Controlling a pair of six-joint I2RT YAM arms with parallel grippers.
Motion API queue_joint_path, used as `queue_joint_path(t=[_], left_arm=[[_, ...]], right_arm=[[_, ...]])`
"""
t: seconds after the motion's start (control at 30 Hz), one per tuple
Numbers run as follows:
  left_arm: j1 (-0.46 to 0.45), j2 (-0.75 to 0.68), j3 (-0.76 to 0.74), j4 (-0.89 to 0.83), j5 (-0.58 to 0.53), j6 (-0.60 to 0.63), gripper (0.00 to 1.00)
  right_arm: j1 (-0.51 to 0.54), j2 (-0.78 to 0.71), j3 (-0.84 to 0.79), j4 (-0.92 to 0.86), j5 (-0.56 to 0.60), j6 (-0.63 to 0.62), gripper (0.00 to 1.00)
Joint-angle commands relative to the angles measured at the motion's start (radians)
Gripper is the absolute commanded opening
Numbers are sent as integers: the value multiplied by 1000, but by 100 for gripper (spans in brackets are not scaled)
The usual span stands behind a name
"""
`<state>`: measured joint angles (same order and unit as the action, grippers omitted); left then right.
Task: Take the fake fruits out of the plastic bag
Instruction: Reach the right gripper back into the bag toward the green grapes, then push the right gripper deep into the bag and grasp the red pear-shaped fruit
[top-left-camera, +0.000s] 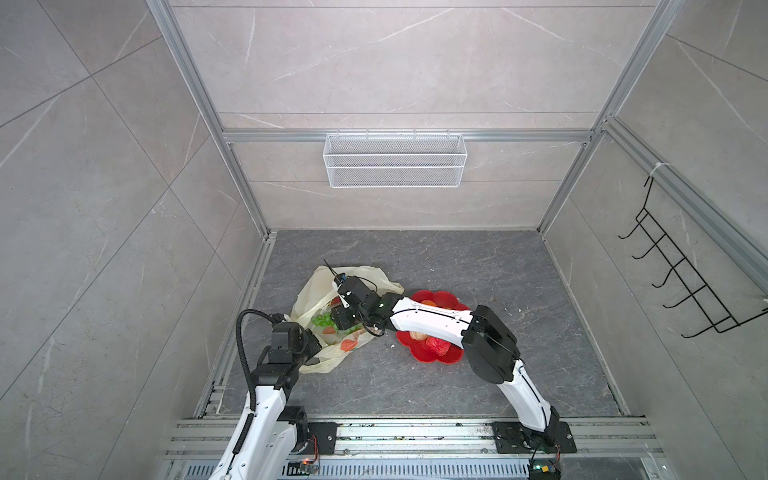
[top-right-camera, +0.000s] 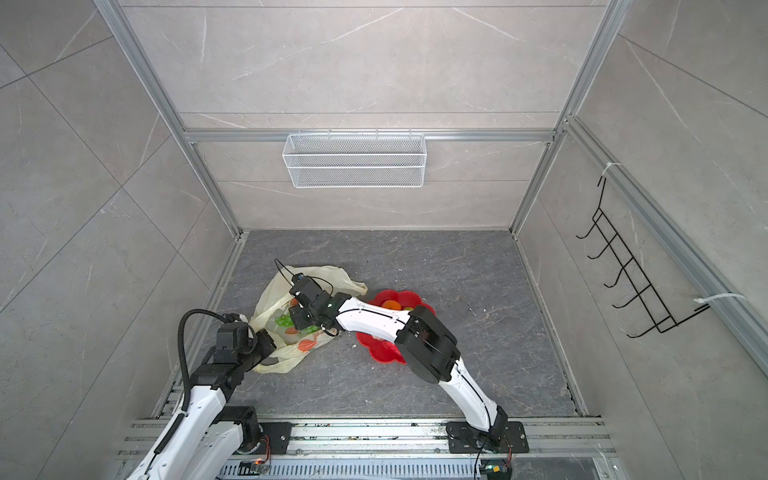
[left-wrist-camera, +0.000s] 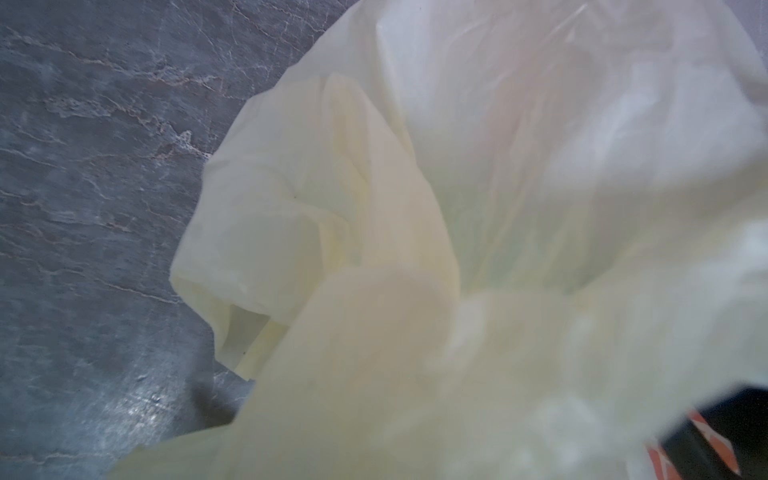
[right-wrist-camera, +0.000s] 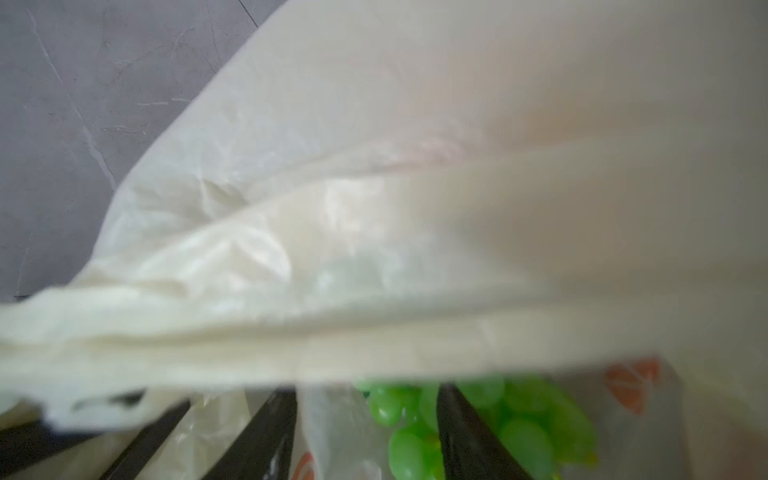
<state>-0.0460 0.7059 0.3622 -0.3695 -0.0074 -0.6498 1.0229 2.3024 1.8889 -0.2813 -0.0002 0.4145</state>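
The bag (top-left-camera: 314, 286) lies by the left edge of the bench (top-left-camera: 457, 266), its rim apparently pinched by our left gripper (top-left-camera: 319, 348), fingers together, while our right gripper (right-wrist-camera: 365, 415) sits in the mouth, fingers apart around the grapes (right-wrist-camera: 528, 432). We should keep the rim taut and close on the bunch alone, clear of loose film. We read no writing, only orange prints (right-wrist-camera: 631, 382).
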Motion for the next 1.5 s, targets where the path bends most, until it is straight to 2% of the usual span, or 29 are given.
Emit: queue_joint_path(t=[0.0,0.33,0.7,0.87,1.17,1.47], left_arm=[[1,-7,19,36,5,40,0],[1,-89,-9,41,27,49,0],[1,-173,-32,35,26,53,0],[1,-175,-32,35,25,52,0],[0,-177,-34,36,20,50,0],[1,-171,-33,38,17,50,0]], right_arm=[[5,78,110,-50,56,-65,61],[3,329,486,-193,185,-145,76],[-2,487,763,-297,224,-202,86],[-16,515,796,-310,196,-215,89],[-49,586,886,-349,-27,-196,87],[-50,553,840,-354,12,-178,78]])
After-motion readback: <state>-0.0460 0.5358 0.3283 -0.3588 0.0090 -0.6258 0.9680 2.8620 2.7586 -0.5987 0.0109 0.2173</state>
